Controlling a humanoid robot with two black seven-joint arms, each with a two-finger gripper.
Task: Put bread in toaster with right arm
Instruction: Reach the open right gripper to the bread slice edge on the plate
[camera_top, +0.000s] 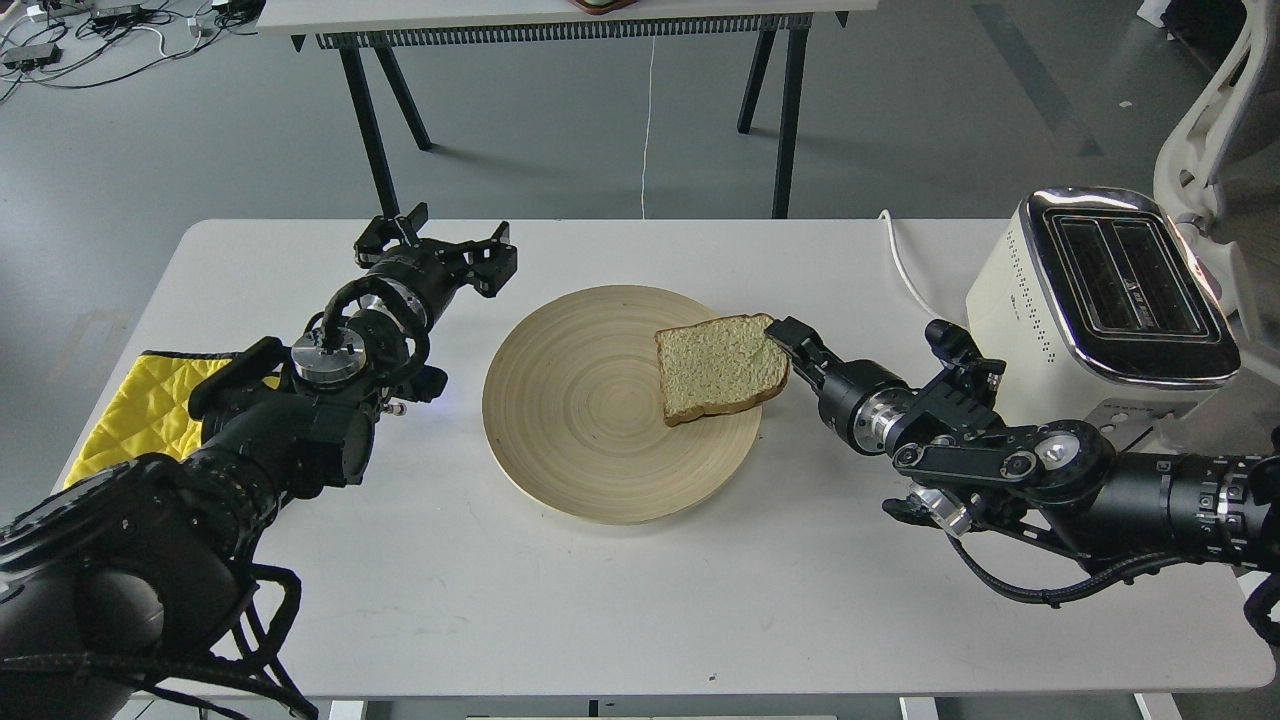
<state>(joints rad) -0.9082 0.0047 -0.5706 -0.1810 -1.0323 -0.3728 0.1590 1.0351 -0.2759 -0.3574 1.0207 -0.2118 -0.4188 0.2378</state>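
Head view, and the bread (722, 368) sits right of centre in the frame, lying on the right side of the wooden plate (570, 400), its far right edge lifted a touch. The right gripper (782, 338) is right there at that upper right corner of the slice, fingers at the crust; whether they are actually clamped on it or only touching, I cannot tell from this angle. Over in the upper left, the left gripper (437, 246) hovers above the table (640, 600) with its fingers spread wide, holding nothing.

That slice looks light, soft and floppy, easy to tear or crush. My call: pinch it gently across the crust edge, where it is firmest, and expect it to droop once it leaves the plate.

Room to move? Plenty. The toaster (1100, 300) stands at the far right of the frame, slots facing up, well apart from the plate, with bare tabletop between. The tight spots are the narrow slots and the arm's own elbow, sitting just beside the toaster's front. The yellow cloth (150, 410) is far left, out of play.
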